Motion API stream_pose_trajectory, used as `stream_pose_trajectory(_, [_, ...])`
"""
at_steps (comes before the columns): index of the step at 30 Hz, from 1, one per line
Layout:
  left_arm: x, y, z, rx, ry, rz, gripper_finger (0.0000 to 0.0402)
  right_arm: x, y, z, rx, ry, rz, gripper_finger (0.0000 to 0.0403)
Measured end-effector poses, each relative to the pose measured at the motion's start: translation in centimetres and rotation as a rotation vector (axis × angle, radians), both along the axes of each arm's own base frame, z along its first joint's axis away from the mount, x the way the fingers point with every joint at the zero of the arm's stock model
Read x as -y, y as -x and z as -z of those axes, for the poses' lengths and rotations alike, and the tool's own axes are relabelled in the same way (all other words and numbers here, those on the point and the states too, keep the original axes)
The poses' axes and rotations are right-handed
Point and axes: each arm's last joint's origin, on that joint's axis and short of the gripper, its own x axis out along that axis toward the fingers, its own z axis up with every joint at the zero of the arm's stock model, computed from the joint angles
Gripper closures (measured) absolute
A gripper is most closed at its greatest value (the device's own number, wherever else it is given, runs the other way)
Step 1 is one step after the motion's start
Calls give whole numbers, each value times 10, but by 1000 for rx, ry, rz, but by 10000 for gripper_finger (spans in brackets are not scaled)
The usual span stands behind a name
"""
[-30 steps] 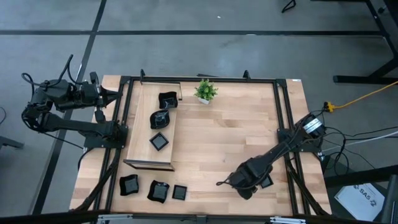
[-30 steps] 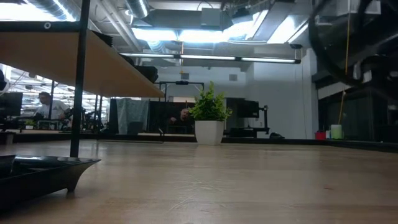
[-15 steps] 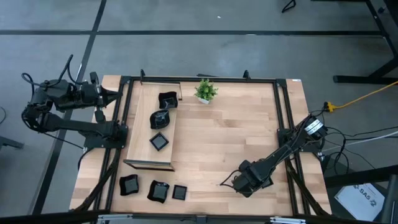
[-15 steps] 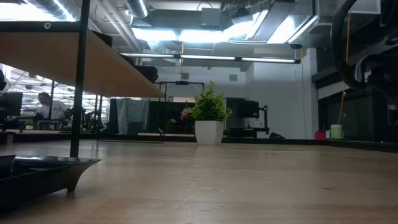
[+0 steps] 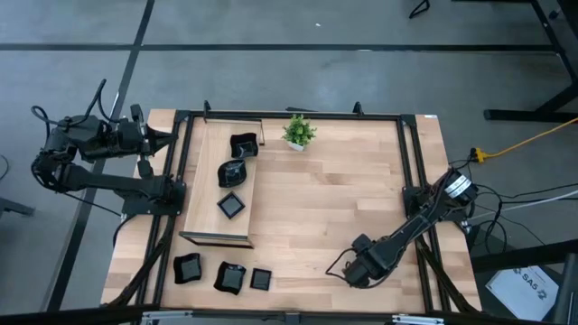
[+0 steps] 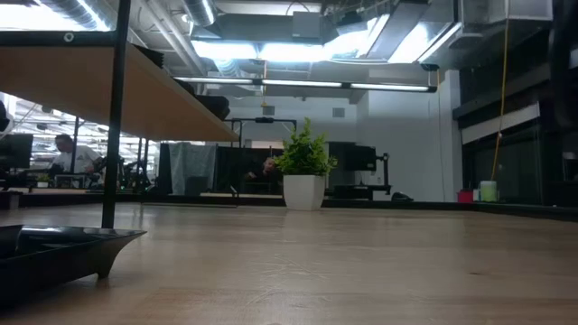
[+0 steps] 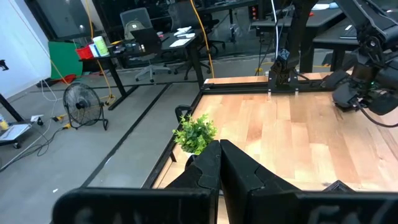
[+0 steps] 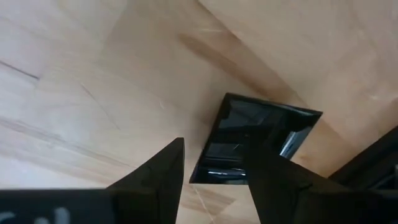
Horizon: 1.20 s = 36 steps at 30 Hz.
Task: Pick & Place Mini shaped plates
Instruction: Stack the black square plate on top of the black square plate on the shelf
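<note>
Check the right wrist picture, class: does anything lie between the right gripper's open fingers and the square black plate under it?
Nothing visible does. The right gripper hangs open right over the square black plate, with only bare table around it.

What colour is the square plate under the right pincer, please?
Glossy black; the square plate shows best in the right wrist view, below the right pincer.

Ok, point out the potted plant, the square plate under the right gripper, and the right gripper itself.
potted plant (image 5: 298,131), high view, on its green leaves.
square plate (image 8: 261,134), right wrist view, on its glossy black inner surface.
right gripper (image 8: 214,171), right wrist view, midway between its open fingertips.
</note>
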Motion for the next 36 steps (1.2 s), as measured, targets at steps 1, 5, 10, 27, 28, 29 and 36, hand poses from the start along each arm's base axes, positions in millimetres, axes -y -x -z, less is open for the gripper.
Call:
stream_pose_trajectory(1, [0, 0, 0, 0, 0, 0, 398, -1, 0, 1, -2, 2, -3, 240])
stream_pose_trajectory(5, [0, 0, 0, 0, 0, 0, 398, -4, 0, 10, -18, 23, -13, 240])
stream_pose_trajectory(10, [0, 0, 0, -1, 0, 0, 398, -5, 0, 13, -24, 23, -16, 240])
stream_pose_trajectory(27, [0, 0, 0, 0, 0, 0, 398, -4, 0, 14, -20, 34, -30, 379])
stream_pose_trajectory(28, [0, 0, 0, 0, 0, 0, 398, -4, 0, 14, -18, 35, -43, 389])
stream_pose_trajectory(29, [0, 0, 0, 0, 0, 1, 398, -3, 0, 14, -15, 38, -49, 394])
stream_pose_trajectory(36, [0, 0, 0, -1, 0, 0, 398, -3, -5, 10, 22, 44, -113, 389])
